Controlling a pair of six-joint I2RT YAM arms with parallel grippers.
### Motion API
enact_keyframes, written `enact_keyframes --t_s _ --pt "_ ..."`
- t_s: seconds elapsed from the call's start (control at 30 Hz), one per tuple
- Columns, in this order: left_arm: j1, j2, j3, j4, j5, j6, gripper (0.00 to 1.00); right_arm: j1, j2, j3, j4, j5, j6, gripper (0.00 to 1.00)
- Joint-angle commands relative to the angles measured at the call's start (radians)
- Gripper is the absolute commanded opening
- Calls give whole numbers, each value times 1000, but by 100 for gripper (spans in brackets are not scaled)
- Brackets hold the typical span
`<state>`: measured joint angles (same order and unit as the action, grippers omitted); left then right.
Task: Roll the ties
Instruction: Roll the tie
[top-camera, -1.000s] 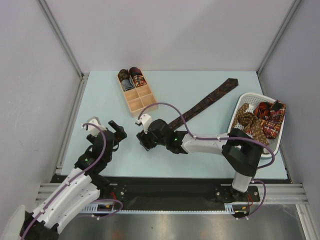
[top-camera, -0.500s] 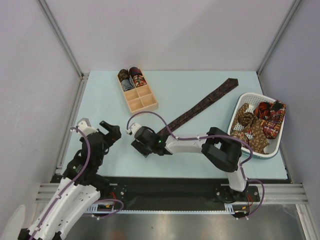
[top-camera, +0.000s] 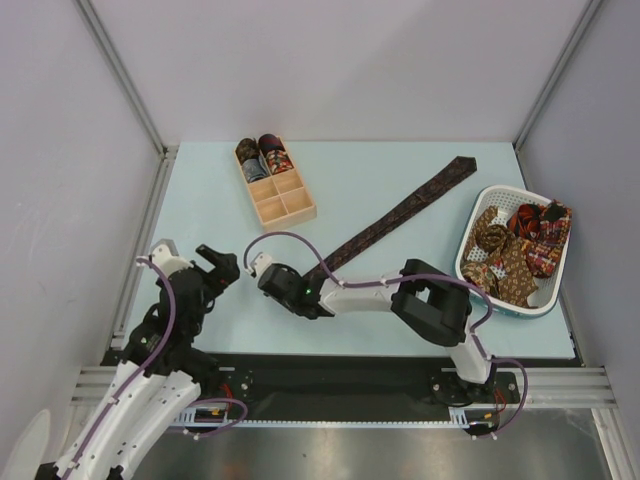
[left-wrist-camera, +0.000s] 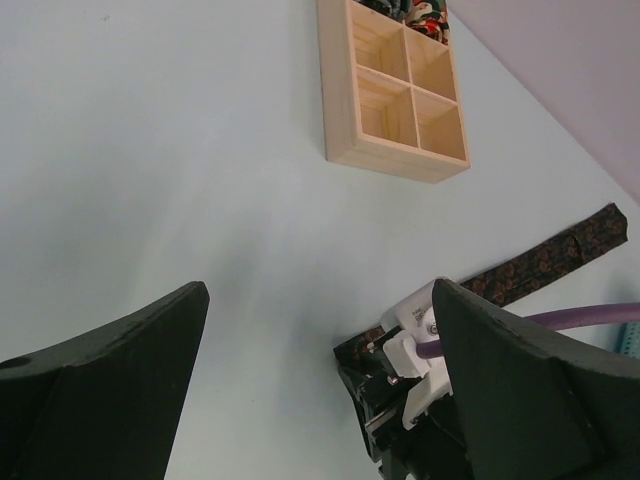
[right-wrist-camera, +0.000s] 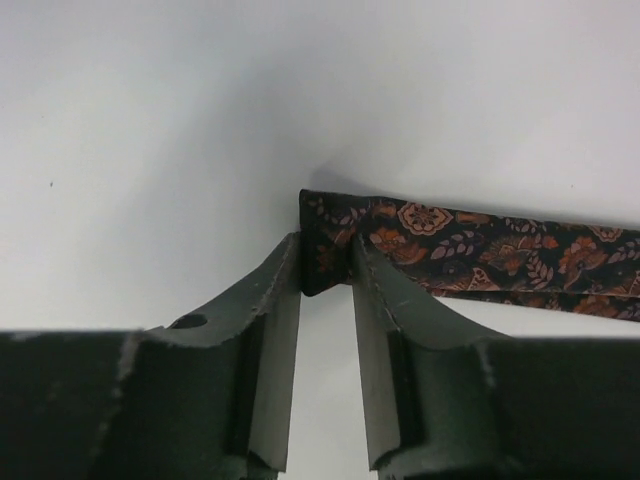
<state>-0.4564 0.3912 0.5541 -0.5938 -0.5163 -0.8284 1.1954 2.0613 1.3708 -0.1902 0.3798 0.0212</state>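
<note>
**The right arm had lowered since the earlier view, and the right pincer (right-wrist-camera: 327, 262) had narrowed onto the tip of the long dark maroon patterned fabric necktie (top-camera: 400, 212).**
The necktie lay flat on the pale blue counter (top-camera: 200, 200), slanting from near-right of the light wooden compartment box (top-camera: 290, 214) out to the box's far right. The right pincer was clenched on its narrow end, seemingly to start the coil there. The left pincer (left-wrist-camera: 320, 295), nearer than the box, hung released and empty, probably waiting to steady the roll.
</note>
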Motion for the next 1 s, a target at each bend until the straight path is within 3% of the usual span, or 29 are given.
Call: enact_keyframes --t_s 0.0,0.13,0.27,0.57,0.83,0.97 --pt "10 14 23 29 21 32 100 1 25 28 -51 36 -10 28" --pt "10 20 23 41 16 37 100 -52 -53 -4 -14 -89 35 17" --pt "10 24 1 87 45 54 100 -135 -168 -61 49 -344 135 0" --pt "10 156 -102 382 304 218 100 -324 -211 -154 181 -793 310 0" --pt "5 300 -141 630 427 307 100 -451 -201 -213 328 -1010 414 0" --pt "-1 403 -106 644 449 348 100 -516 -178 -230 386 -1073 451 0"
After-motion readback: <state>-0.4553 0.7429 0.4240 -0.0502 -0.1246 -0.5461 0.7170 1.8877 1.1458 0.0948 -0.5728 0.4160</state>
